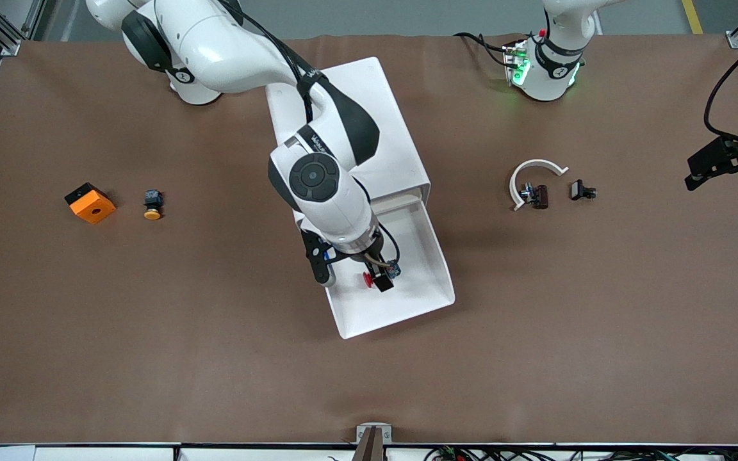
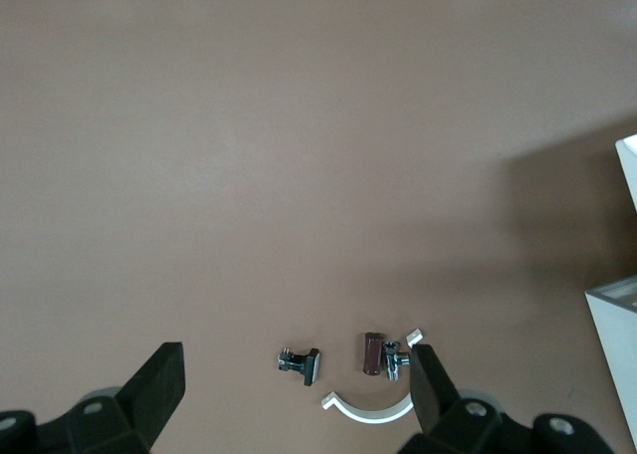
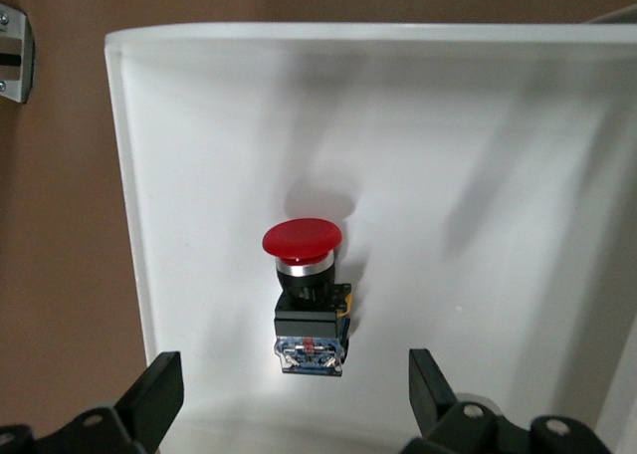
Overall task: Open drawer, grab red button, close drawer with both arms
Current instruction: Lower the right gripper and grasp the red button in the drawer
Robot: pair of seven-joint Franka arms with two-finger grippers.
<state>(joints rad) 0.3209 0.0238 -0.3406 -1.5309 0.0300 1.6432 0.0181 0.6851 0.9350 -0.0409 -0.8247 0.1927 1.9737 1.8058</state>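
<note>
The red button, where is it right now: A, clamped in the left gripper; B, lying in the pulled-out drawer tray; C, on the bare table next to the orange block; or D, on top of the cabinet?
B: the red button lies on the floor of the open drawer, under the open right gripper.

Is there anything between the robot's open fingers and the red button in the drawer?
No. In the right wrist view, only bare white drawer floor lies between the right gripper and the red button, which lies on its side.
</note>
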